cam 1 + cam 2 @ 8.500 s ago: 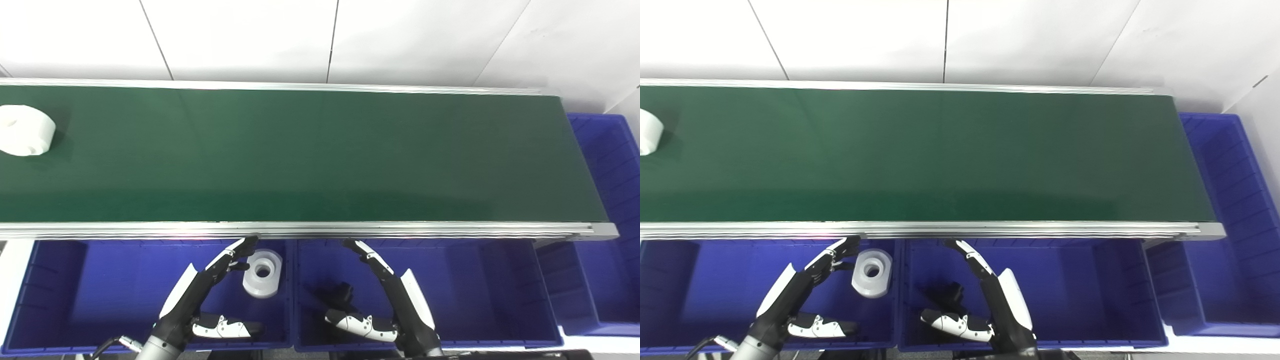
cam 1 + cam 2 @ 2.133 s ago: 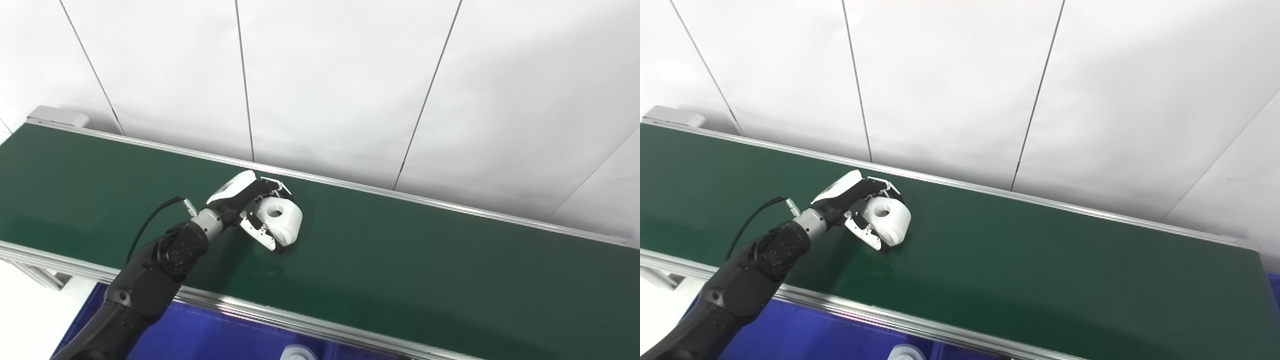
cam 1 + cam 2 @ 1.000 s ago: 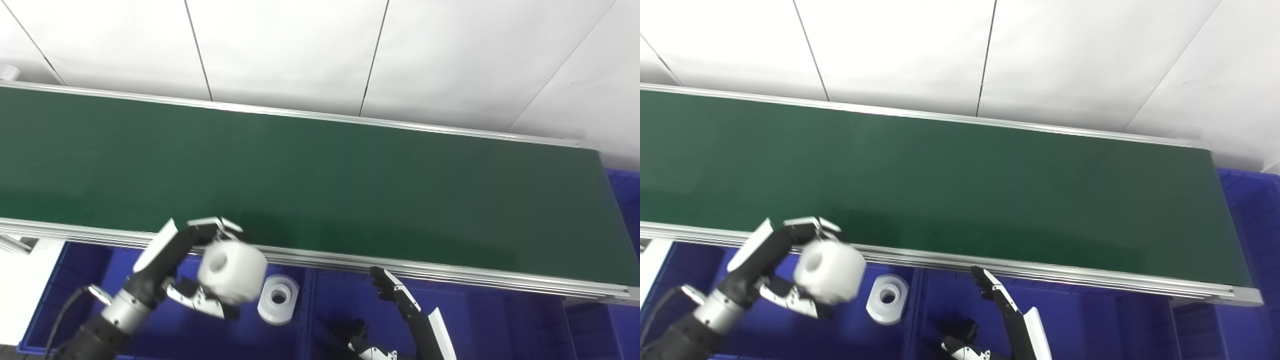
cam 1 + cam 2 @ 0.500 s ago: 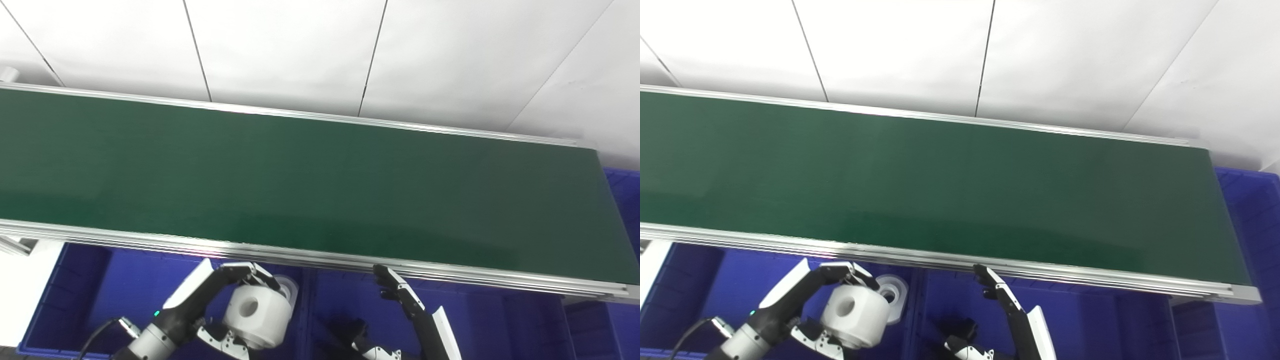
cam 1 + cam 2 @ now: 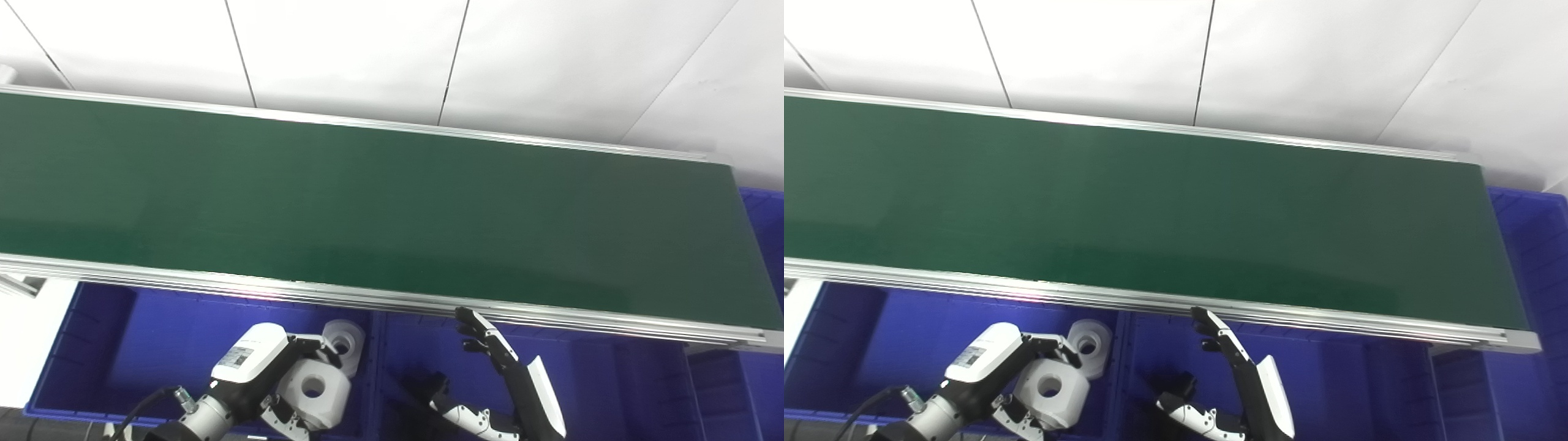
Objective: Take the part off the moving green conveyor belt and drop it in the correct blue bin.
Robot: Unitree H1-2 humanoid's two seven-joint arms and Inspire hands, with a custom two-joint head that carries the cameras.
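Note:
My left hand (image 5: pixel 269 383) is shut on a white round part with a centre hole (image 5: pixel 313 392). It holds the part low inside the left blue bin (image 5: pixel 98 349), close to that bin's right wall. A second white part of the same kind (image 5: pixel 344 343) lies in that bin just behind the held one; both also show in the right eye view (image 5: pixel 1051 387). My right hand (image 5: pixel 502 386) is open and empty over the middle blue bin (image 5: pixel 612 380). The green conveyor belt (image 5: pixel 380 208) carries no part.
The belt's metal front rail (image 5: pixel 367 300) runs just above the bins. A third blue bin (image 5: pixel 1534 257) stands at the belt's right end. A white wall is behind the belt.
My left hand carried the white part off the belt, over the front rail and down into the left bin beside the other part. The camera has tilted. The right hand has barely moved.

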